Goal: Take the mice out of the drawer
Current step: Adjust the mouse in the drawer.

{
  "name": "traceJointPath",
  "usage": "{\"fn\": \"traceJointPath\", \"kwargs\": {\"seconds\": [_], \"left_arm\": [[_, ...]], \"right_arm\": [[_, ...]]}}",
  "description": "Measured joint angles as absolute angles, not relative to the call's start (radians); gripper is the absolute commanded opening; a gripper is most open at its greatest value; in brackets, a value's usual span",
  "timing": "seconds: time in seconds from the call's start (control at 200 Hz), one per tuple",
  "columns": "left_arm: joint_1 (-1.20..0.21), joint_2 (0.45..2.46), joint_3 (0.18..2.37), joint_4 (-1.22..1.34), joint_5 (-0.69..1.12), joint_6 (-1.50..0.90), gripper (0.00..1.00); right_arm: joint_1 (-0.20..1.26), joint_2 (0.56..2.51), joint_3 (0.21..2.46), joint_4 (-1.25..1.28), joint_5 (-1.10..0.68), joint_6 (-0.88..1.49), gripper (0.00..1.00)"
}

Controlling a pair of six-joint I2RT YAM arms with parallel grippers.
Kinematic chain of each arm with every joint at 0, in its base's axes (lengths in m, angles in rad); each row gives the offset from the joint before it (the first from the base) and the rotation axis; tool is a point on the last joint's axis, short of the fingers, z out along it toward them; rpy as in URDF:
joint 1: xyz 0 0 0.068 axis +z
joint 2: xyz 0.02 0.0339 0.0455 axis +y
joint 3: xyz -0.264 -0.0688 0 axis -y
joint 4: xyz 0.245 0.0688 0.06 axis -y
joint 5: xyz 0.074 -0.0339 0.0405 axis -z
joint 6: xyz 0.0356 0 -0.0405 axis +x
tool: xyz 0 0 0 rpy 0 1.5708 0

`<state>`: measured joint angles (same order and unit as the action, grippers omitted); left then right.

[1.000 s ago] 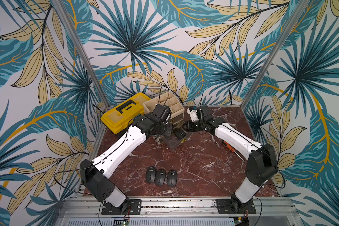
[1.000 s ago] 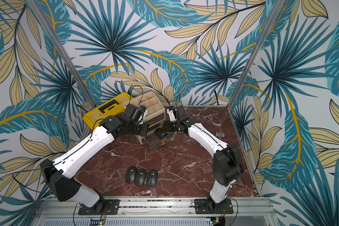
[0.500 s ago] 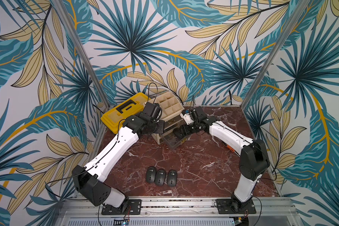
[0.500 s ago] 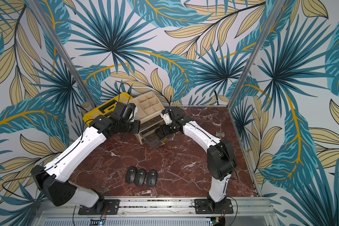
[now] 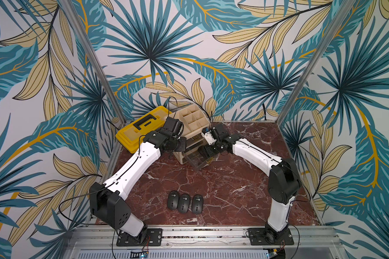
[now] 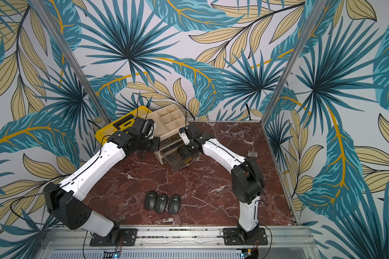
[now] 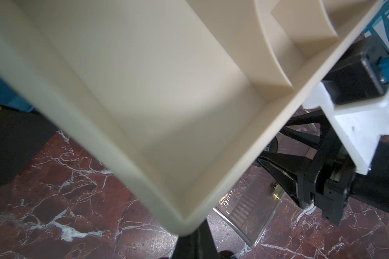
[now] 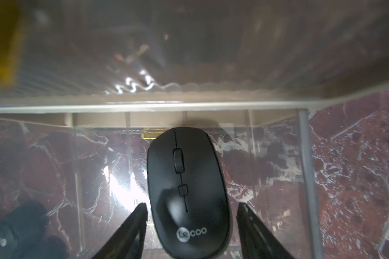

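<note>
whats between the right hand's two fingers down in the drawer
A dark mouse, lying in the clear drawer. The right wrist view shows the right hand open, a gap either side.

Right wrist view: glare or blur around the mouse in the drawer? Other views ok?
Right wrist view: mouse sharp, white glare patch on the clear drawer floor beside it, frame's upper part hazy, out of focus. Left wrist view: beige organizer fills the frame's upper middle, near rim blurred. Both top views: evenly lit, sharp.

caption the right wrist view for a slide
Open right end effector flanks a black mouse inside the clear drawer.
</note>
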<state>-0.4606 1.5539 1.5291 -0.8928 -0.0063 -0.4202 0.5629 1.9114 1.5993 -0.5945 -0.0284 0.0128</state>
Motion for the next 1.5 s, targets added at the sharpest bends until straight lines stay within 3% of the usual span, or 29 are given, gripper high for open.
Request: {"fn": "traceJointPath", "kwargs": {"seconds": [0.546, 0.596, 0.726, 0.786, 1.502], "left_arm": [[-0.455, 1.581, 1.53, -0.879, 0.012, -0.42, 0.0], [-0.455, 1.581, 1.53, -0.879, 0.013, -0.419, 0.0], [-0.455, 1.582, 1.53, -0.879, 0.015, -0.417, 0.0], [-0.453, 1.583, 1.53, -0.879, 0.015, -0.416, 0.0], [-0.448, 1.626, 1.531, -0.834, 0.066, -0.415, 0.0]], "right_arm": [[0.57, 1.869, 1.561, -0.544, 0.017, 0.277, 0.54], [0.568, 1.854, 1.548, -0.541, 0.01, 0.302, 0.45], [0.566, 1.837, 1.541, -0.535, -0.039, 0.368, 0.1], [0.566, 1.836, 1.539, -0.529, -0.07, 0.4, 0.0], [0.565, 1.918, 1.644, -0.695, -0.244, 0.656, 0.0]]}}
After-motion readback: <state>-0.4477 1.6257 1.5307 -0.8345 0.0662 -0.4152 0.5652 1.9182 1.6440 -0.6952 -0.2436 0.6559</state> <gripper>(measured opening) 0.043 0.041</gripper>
